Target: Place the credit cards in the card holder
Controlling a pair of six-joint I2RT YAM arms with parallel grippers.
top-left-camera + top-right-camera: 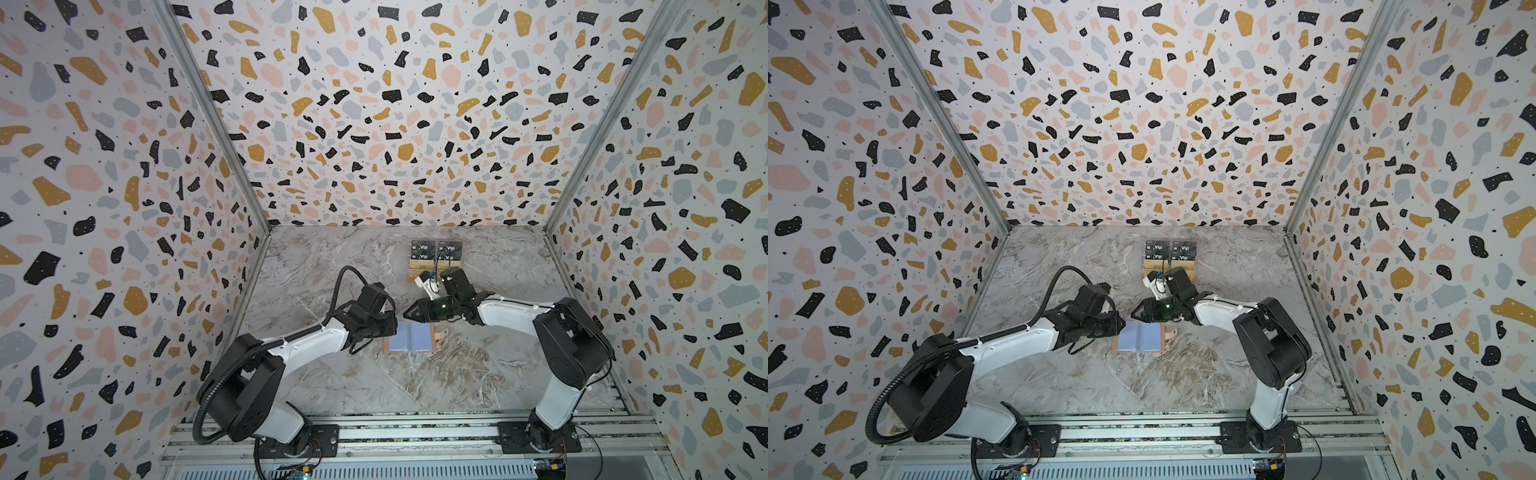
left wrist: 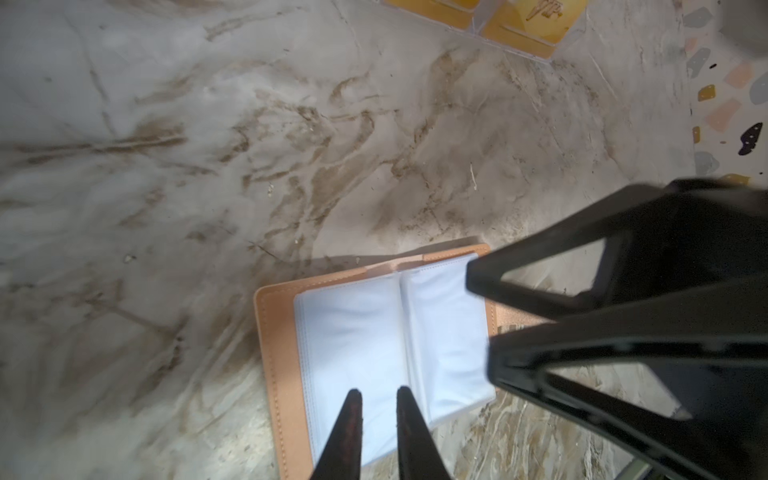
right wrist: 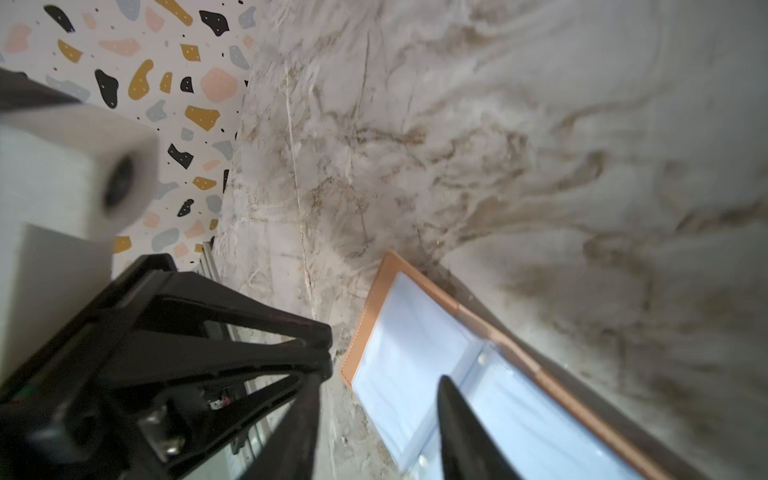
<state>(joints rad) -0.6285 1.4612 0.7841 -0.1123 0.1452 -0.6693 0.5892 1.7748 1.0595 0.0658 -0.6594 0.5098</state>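
Left gripper [image 2: 378, 399]: you have its fingers [image 2: 351, 419] a narrow slit apart, with nothing between them. In the left wrist view the tips sit at the bottom of the frame, over the edge of one page of the sleeves [image 2: 353, 332]. They do not touch the plastic. In both top views this gripper is at frame centre, at the upper left corner of the holder.

Right gripper [image 2: 480, 316]: released, fingers about half open, holding nothing. It enters the left wrist view from the right, with its two tips over the right edge of the sleeves. In both top views it points left, its tips just above the holder's upper edge and close to the left gripper.

Holder [image 1: 409, 338]: it lies open and flat on the table [image 1: 332, 382], just below frame centre in both top views. The pale blue sleeves face up and the tan cover shows as a border. The strap tab [image 1: 442, 332] sticks out on the right side.

Cards [image 1: 436, 253]: they lie in two columns at the upper centre of the table, near the back wall [image 1: 374, 124] and well apart from the holder. The black "Vip" cards are higher in the frame, the gold ones below them. Your right arm [image 1: 455, 282] covers part of the gold ones.
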